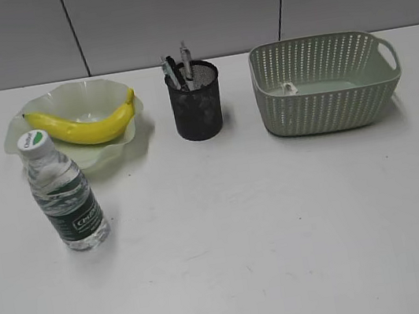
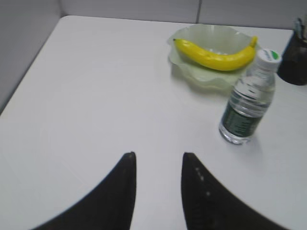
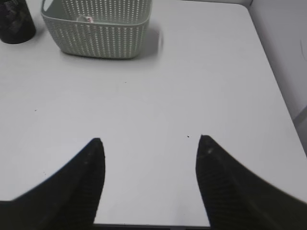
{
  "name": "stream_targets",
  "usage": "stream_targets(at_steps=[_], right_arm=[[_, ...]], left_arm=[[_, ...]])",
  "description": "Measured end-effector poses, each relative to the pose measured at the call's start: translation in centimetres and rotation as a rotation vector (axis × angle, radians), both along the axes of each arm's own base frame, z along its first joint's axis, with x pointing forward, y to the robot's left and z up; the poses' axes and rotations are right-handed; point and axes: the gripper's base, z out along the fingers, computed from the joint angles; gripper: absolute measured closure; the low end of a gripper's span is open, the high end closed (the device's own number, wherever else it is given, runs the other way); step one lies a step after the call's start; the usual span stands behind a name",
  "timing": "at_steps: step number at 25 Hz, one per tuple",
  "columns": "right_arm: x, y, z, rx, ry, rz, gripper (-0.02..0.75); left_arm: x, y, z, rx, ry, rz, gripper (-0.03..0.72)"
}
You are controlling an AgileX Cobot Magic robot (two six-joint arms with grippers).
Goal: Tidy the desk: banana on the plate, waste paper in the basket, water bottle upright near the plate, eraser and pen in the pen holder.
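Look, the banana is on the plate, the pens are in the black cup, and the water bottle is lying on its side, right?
Almost. The water bottle is not lying down: it stands upright on the desk, cap up, beside the plate, as the exterior view shows. The banana is on the plate and the pens are in the black cup.

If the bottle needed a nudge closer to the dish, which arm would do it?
Probably the left. Its tool is open and empty, with the water bottle and plate just ahead; the right wrist view shows only the basket and the black cup.
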Motion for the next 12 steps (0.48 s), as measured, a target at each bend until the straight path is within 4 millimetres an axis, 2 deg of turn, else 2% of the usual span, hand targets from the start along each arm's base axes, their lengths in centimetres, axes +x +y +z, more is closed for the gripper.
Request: stream_targets(at_steps=[4, 12], right_arm=[[-0.01, 0.01, 0.0, 0.0, 0.0, -0.021, 0.258], [-0.01, 0.01, 0.0, 0.0, 0.0, -0.023, 0.258]], left_arm=[[-0.04, -0.07, 0.0, 0.0, 0.0, 0.087, 0.447], [-0.04, -0.08, -0.01, 0.001, 0.0, 0.095, 0.447]])
